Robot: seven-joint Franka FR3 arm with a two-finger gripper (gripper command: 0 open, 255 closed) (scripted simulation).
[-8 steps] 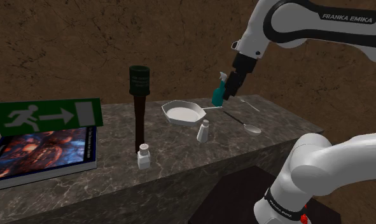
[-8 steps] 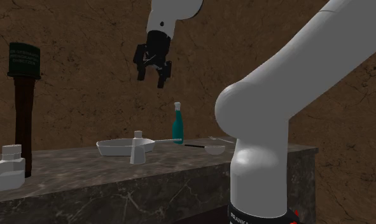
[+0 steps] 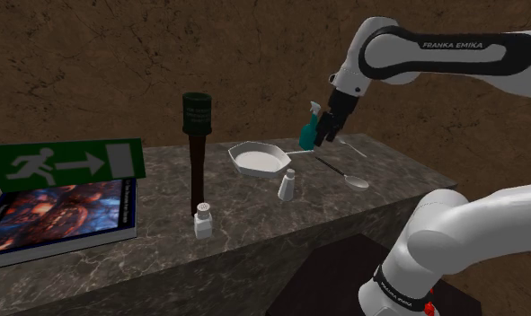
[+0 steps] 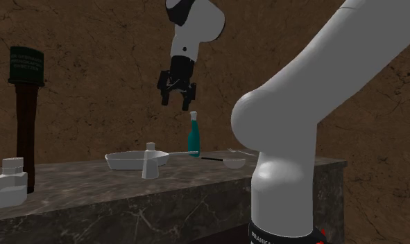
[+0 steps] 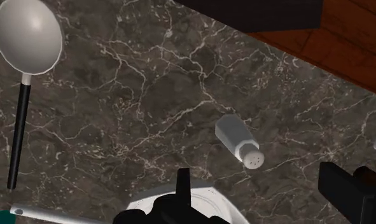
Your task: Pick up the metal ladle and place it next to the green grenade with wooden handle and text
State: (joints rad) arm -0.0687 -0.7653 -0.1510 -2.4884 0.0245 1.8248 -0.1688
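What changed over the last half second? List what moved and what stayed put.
The all-black two-finger gripper has come down toward the dark marble counter, shifting toward the second exterior view's right. Its fingers stand open and hold nothing. The metal ladle with the dark handle lies untouched where it was. The green grenade with wooden handle, white dish, teal spray bottle and white shakers have not moved.

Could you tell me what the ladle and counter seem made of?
Ladle: bowl looks like pale grey metal, judging by its soft sheen; the thin handle is black, material unclear. Counter: dark stone, probably marble, given its pale veining.
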